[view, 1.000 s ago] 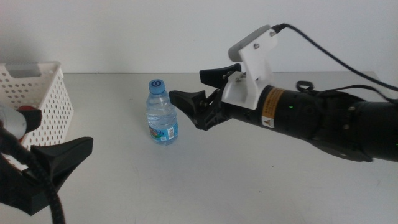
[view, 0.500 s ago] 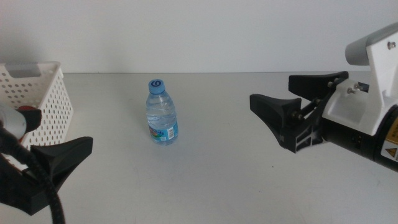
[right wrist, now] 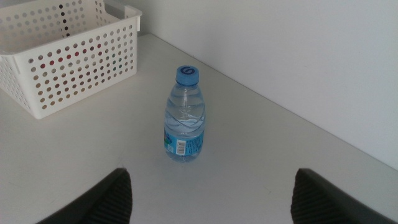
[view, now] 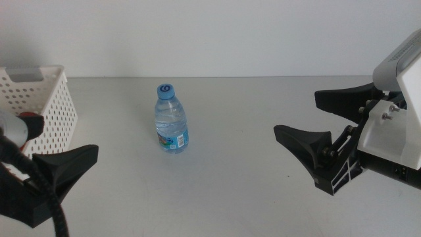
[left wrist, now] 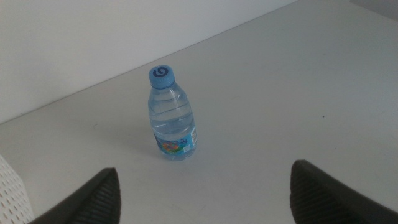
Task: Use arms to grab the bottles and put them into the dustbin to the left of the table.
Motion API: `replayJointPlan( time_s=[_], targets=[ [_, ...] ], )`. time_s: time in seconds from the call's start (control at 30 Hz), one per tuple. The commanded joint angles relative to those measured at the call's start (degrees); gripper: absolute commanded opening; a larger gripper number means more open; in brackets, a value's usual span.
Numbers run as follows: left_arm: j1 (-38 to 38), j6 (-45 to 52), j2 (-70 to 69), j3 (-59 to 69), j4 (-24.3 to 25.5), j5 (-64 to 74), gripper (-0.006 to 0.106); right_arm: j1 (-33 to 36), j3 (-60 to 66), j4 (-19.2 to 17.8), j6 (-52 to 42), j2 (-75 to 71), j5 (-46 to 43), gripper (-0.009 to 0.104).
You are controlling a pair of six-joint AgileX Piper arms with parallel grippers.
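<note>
Water bottle (view: 171, 119): clear, blue-capped, upright on the grey table (view: 237, 164), alone in the open; the landmark for all below.
Dustbin (view: 41, 105): white perforated basket well to the bottle's left, at the table's left edge; dark and red shapes show through its holes, too dim to name.
Step in hand: judged to be the approach for a grasp on this bottle, not yet touched.
Doing it well: come in level with the label band, one jaw each side of the body, squeeze gently since thin plastic likely gives, lift clear before swinging over the basket wall.
Right gripper (view: 329, 131): well right of the bottle, jaws spread wide, empty, tips pointing toward it.
Left gripper (left wrist: 205, 186): near and left of the bottle, high above the front edge, jaws wide apart, empty, bottle centred between them in its wrist view.
</note>
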Motion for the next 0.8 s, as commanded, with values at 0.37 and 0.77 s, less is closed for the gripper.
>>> replayJointPlan(
  time_s=[0.37, 0.77],
  targets=[
    [-0.3, -0.6, 1.4, 1.3, 2.8, -23.1, 0.094, 0.2, -1.4, -0.1, -0.9, -0.8, -3.8, 0.065],
    [-0.3, -3.0, 14.5, 22.3, 1.0, -60.1, 0.094, 0.2, -1.4, -0.1, -0.9, -0.8, -3.8, 0.065]
  ],
)
